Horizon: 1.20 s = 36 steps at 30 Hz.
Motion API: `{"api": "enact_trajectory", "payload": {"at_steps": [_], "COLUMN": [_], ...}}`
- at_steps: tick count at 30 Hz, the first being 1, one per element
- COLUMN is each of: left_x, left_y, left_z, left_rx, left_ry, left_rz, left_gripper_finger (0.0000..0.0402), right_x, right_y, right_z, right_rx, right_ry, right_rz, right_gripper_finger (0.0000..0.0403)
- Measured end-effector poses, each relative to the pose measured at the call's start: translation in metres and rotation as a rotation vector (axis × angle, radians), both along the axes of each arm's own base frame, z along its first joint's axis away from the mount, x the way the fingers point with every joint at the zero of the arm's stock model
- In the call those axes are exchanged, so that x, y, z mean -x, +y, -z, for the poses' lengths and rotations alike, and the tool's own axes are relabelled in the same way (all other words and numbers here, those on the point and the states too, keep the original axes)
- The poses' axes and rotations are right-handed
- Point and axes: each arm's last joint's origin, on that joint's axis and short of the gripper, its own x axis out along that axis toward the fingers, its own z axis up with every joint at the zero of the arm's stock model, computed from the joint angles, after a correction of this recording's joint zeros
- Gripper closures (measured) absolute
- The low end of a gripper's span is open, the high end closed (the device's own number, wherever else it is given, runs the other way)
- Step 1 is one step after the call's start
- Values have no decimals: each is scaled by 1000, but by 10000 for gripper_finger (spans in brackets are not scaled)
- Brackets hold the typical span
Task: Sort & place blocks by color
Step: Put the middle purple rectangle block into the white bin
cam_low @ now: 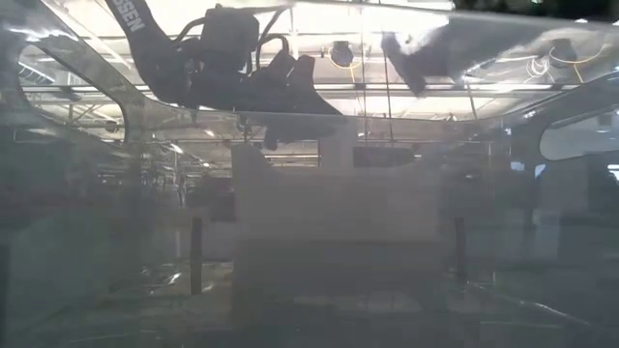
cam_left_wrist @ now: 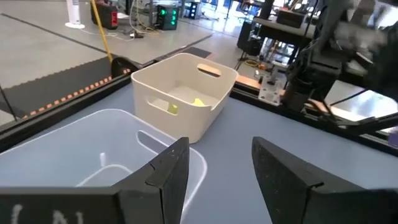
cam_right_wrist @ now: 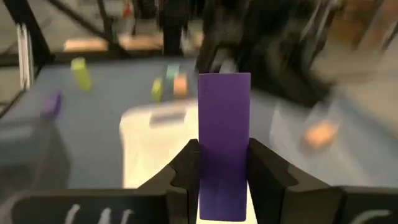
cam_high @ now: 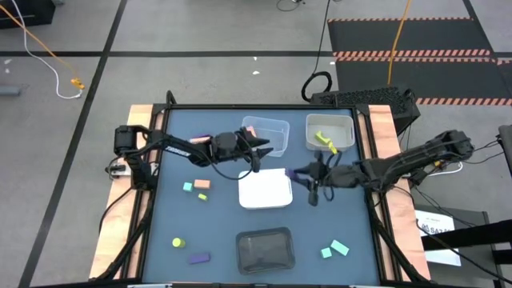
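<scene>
My right gripper (cam_right_wrist: pixel 224 163) is shut on a purple bar (cam_right_wrist: pixel 224 124), hovering at the right edge of the white tray (cam_high: pixel 266 192). My left gripper (cam_left_wrist: pixel 217 177) is open and holds nothing; it sits over the near side of the clear tray (cam_high: pixel 268 132), where a salmon block (cam_high: pixel 250 130) lies. The grey-beige tray (cam_high: pixel 330 132) has yellow-green pieces (cam_high: pixel 324 139) in it. Loose blocks lie flat on the table: teal (cam_high: pixel 188 186), salmon (cam_high: pixel 202 183), yellow-green (cam_high: pixel 202 196), a yellow-green cylinder (cam_high: pixel 178 242), a purple bar (cam_high: pixel 199 258) and two teal pieces (cam_high: pixel 336 249). My right gripper pinches the purple bar between its two fingers (cam_right_wrist: pixel 185 168), around the bar's middle. The bar stands roughly upright across the fingers and sticks out above and below them. It is lifted clear of the table, beside the white tray's right edge (cam_high: pixel 290 188).
A black tray (cam_high: pixel 266 248) sits near the table's near edge. A further small piece (cam_high: pixel 200 138) lies under the left arm at the far left. Both grippers are close together around the middle of the table. Open blue surface lies at the near right and near left.
</scene>
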Motion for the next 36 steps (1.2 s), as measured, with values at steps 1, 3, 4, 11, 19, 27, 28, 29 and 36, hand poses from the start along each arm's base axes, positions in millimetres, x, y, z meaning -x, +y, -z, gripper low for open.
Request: {"api": "enact_trajectory", "payload": {"at_steps": [1,3,4,11,19,27,28,29,36], "left_x": [-1,-1,-2,-5,-5,-11,-14,-16,-33], "left_y": [-2,-8,-11,-26,-37,-36,-35,-35,-32], "left_z": [0,-1,-2,-14,-25,-41,-46,-49,-60], "left_rx": [-2,-16,-24,-139,-345,-370,-371,-374,-369], "left_ry": [-4,-9,-16,-116,-198,-270,-280,-280,-131], "left_rz": [11,47,61,114,139,109,97,89,29], "left_gripper_finger": [224,224,224,224,224,224,224,224,224], "right_x": [-3,-7,-9,-17,-16,-19,-20,-23,-39], "right_y": [-3,-9,-13,-34,-47,-48,-48,-48,-50], "right_z": [-3,-6,-7,-13,-10,-9,-8,-6,3], "right_rx": [39,118,154,337,387,397,403,417,558], "right_ry": [-28,-58,-68,-109,-54,-56,-58,-55,-65], "right_rz": [4,10,18,73,108,88,81,78,148], "right_gripper_finger": [322,322,322,322,322,322,322,322,322]}}
